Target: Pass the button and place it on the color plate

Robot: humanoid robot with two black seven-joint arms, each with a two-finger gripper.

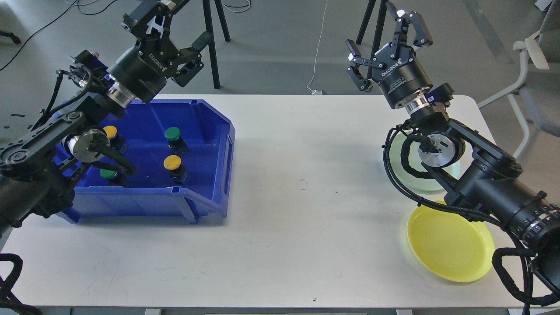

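Both jaws stand wide open and hold nothing: the left gripper (175, 43) hangs above the far rim of the blue plastic bin (210, 131), ready to pick. Round-capped buttons, such as the yellow button (172, 162), wait inside. The glossy yellow plate (450, 245) lies near right on the desk (306, 197), below the right gripper (385, 48).

On the worktop (306, 197), a bin (205, 131) sits at frame left holding four buttons (172, 162). Two plates lie at right, one plate (450, 249) nearer the lower edge, the other (400, 151) behind it.
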